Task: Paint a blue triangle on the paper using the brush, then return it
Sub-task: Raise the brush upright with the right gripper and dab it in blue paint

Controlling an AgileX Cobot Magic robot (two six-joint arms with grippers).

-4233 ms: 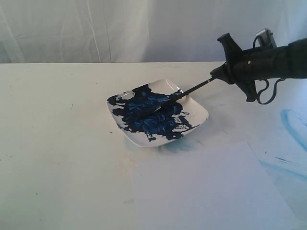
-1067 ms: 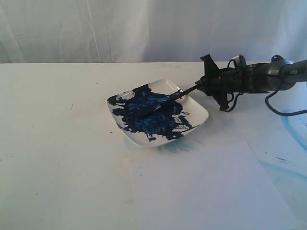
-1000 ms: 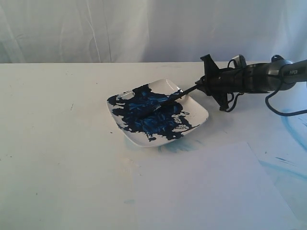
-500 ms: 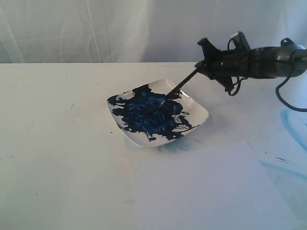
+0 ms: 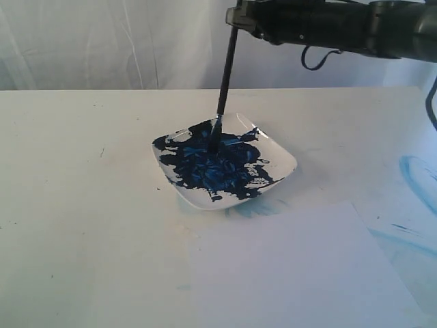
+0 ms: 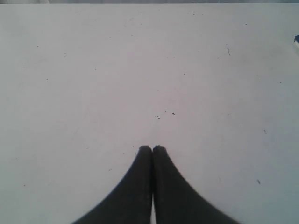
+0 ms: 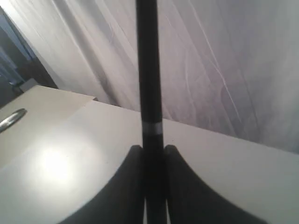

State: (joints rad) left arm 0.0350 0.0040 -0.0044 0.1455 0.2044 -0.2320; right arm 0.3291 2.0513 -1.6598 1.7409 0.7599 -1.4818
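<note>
Moved: brush (image 5: 224, 82) swung from slanted to nearly upright, tip in dish (image 5: 281, 161) paint | right fingers (image 7: 126, 186) clamped on handle; left fingers (image 6: 140, 186) closed, empty | paper (image 5: 293, 273) blank | Risk: overloaded bristles may drip on worktop (image 5: 82, 171) en route to the paper.

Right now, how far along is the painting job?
Done: the right pincer holds the brush. In hand: its tip dips into the paint in the dish. Left: the paper is blank, so all the painting remains, then returning the brush.
</note>
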